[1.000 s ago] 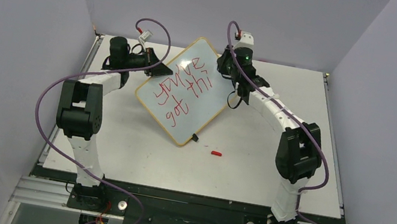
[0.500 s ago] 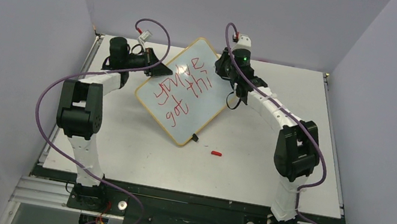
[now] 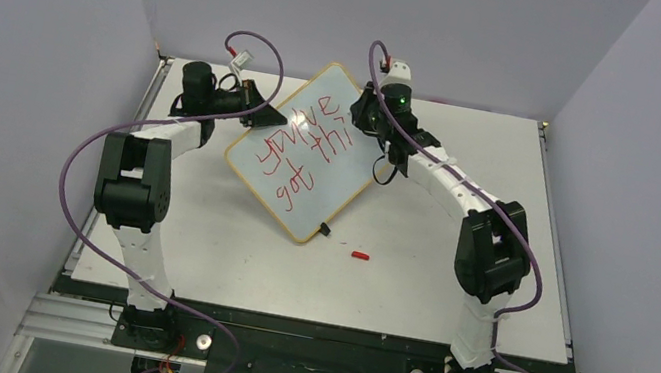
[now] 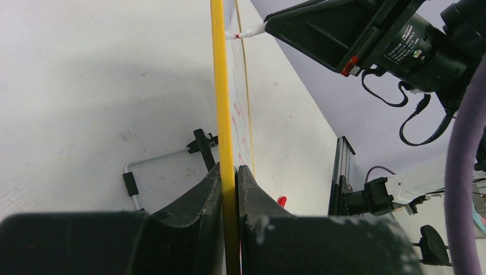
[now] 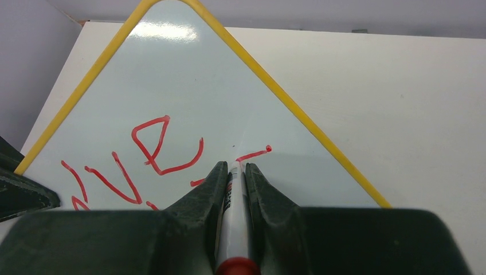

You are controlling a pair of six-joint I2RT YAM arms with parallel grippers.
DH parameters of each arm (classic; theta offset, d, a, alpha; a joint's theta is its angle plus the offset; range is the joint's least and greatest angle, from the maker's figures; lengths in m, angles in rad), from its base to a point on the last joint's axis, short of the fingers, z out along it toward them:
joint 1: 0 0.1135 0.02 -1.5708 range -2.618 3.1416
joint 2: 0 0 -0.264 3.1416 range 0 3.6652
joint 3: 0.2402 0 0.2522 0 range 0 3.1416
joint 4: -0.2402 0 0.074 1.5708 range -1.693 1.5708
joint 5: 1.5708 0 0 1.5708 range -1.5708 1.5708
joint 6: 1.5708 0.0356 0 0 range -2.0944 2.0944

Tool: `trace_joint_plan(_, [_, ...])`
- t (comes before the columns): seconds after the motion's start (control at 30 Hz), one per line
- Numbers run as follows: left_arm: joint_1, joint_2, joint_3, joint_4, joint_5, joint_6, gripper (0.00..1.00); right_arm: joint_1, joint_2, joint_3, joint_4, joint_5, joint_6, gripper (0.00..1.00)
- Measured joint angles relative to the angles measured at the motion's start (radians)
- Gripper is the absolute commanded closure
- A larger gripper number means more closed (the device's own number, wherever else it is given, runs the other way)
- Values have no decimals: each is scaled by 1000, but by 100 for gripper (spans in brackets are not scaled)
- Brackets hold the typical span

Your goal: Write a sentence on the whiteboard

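Plain lavender-grey walls enclose a white worktop at left, back and right. An aluminium rail crosses the frame's bottom. Light falls evenly.

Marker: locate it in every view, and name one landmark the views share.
Top external: hidden beneath the right gripper, over the whiteboard.
Left wrist: top centre, marker tip at the board.
Right wrist: bottom centre, clamped between the fingers.
Shared landmark: the whiteboard's yellow frame.
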Motion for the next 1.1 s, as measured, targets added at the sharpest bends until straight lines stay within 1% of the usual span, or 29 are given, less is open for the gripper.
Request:
trace_joint_plan(0.47, [5,5,0,-21,-21,-8,100,0,0,-67,47,-3,8,100])
trace_joint_plan(1.1, [5,5,0,-23,-24,-8,100,-23,0,-71,51,-2,7,100])
